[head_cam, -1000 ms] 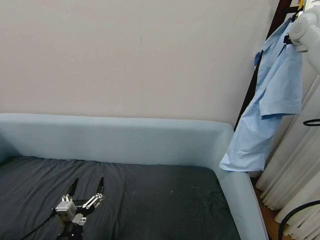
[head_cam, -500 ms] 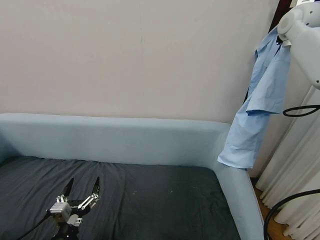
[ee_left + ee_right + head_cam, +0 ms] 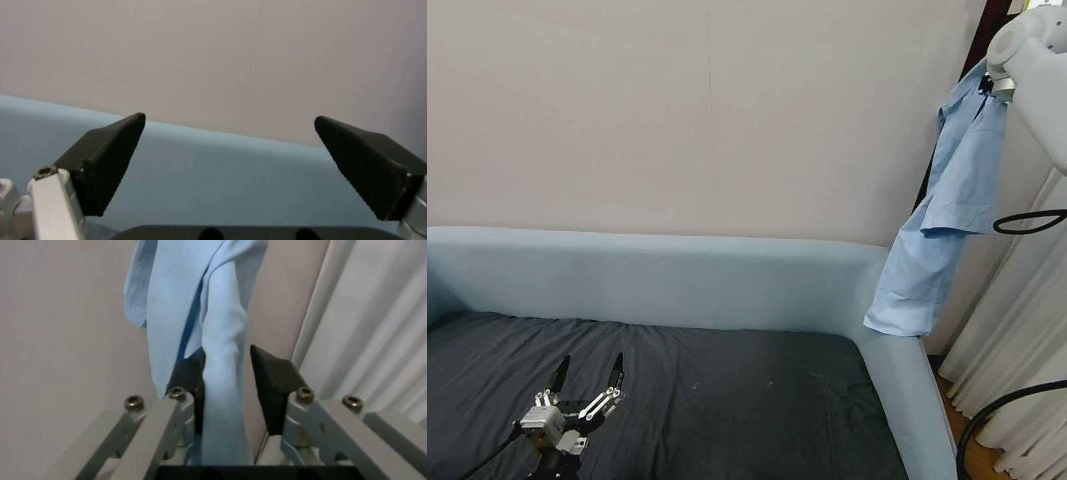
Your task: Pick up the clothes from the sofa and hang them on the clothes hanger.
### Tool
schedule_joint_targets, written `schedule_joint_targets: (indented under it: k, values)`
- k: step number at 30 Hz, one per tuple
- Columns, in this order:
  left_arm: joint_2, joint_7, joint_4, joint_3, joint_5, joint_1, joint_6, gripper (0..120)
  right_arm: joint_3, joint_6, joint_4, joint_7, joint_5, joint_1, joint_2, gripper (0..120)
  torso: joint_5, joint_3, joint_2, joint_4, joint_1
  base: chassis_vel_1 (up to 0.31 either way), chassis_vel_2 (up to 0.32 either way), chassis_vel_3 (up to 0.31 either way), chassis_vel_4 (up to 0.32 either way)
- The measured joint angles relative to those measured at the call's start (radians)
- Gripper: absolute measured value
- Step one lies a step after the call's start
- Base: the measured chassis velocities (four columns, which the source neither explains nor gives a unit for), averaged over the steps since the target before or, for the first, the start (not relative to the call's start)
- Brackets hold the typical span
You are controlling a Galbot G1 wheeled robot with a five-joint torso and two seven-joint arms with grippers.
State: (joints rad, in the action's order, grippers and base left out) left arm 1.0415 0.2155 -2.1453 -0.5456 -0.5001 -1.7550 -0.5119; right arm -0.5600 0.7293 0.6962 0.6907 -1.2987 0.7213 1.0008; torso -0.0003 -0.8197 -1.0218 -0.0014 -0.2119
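Note:
A light blue shirt (image 3: 947,200) hangs in the air at the sofa's right end, its hem brushing the armrest corner (image 3: 897,335). My right gripper (image 3: 227,375) is opening around a fold of this shirt (image 3: 220,405), high up at the top right, where the white right arm (image 3: 1032,40) reaches in. A dark upright strip (image 3: 924,195) runs behind the shirt; I cannot tell whether it is the hanger stand. My left gripper (image 3: 591,364) hovers high over the dark grey seat cushion (image 3: 747,400), open with nothing between its fingers (image 3: 110,155).
The sofa has a light blue backrest (image 3: 657,280) against a plain wall. White curtains (image 3: 1027,340) hang to the right of the sofa, with a black cable (image 3: 1027,222) looping in front of them.
The right arm has moved the shirt only slightly. The left gripper has barely moved.

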Motion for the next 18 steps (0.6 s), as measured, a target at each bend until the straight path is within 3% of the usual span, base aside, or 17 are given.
schedule_joint_targets:
  k: [2, 12, 15, 16, 18]
  values:
    - [0.002, -0.003, 0.0, 0.003, 0.0, -0.001, 0.0, 100, 0.0, -0.014, 0.035, -0.03, 0.044, -0.014, -0.017, 42, -0.0002, 0.0, 0.0, 0.0003, 0.0, 0.0, 0.0, 0.0, 0.0]
    - [0.01, -0.055, 0.0, -0.002, -0.03, -0.003, 0.001, 100, 0.012, -0.123, 0.285, -0.11, 0.139, -0.064, -0.135, 73, -0.0003, 0.0, 0.0, 0.0, 0.0, 0.0, 0.0, 0.0, 0.0]
    - [0.032, -0.065, 0.0, 0.001, -0.025, 0.0, 0.009, 100, 0.052, -0.266, 0.523, -0.201, 0.142, -0.164, -0.232, 88, -0.0004, 0.0, 0.0, -0.0001, 0.0, 0.0, 0.0, 0.0, 0.0]
    - [0.032, -0.065, 0.0, 0.001, -0.025, 0.0, 0.009, 100, 0.052, -0.266, 0.523, -0.201, 0.142, -0.164, -0.232, 88, -0.0004, 0.0, 0.0, -0.0001, 0.0, 0.0, 0.0, 0.0, 0.0]
    - [0.048, -0.065, -0.004, 0.01, -0.009, -0.004, 0.008, 100, 0.142, -0.354, 0.686, -0.226, 0.033, -0.288, -0.269, 98, -0.0003, 0.0, 0.0, -0.0001, 0.0, 0.0, 0.0, 0.0, 0.0]
